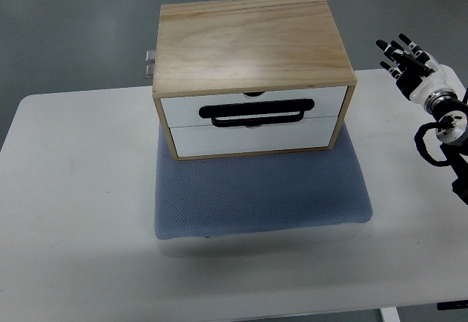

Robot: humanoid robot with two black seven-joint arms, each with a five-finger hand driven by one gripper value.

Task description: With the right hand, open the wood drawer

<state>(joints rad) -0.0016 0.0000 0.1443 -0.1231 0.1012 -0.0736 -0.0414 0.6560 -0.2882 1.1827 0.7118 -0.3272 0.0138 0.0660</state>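
Table stretched white across the view, a blue mat at its middle. Atop the mat sat the wood box, both white drawers pushed in, black handle between them. Well to its right hung the right hand, fingers spread, gripping nothing, clear of the box

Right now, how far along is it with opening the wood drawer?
Nothing looks done: both white drawers sit flush in the wooden box, and the black handle is untouched. In hand: the right hand hangs off to the box's right, apart from it, fingers spread and holding nothing. Left: reach the handle, grip it, pull the drawer out. The box rests on a blue pad.
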